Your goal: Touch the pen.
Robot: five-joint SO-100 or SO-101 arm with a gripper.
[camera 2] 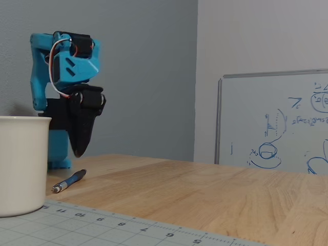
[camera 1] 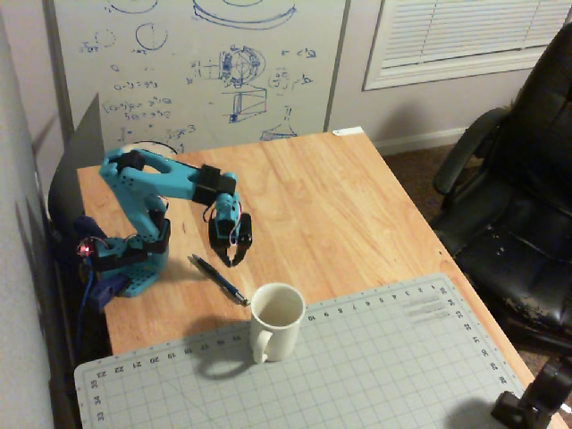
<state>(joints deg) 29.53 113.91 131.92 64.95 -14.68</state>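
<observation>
Wooden table (camera 1: 313, 197) bearing a white mug (camera 1: 275, 320) — empty, upright — beside the pen (camera 1: 218, 280). Gripper (camera 1: 231, 260) hangs above the pen, apart — fingers nearly together, holding nothing.

clear tabletop btwn gripper (camera 1: 234, 260) & pen (camera 1: 218, 280) | obstacle: mug (camera 1: 274, 320) at pen's tip

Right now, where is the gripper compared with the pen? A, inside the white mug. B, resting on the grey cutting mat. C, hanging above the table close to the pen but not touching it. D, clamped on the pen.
C: in a fixed view from table height the gripper points down with a gap of air above the pen, which lies flat on the wooden table.
</observation>
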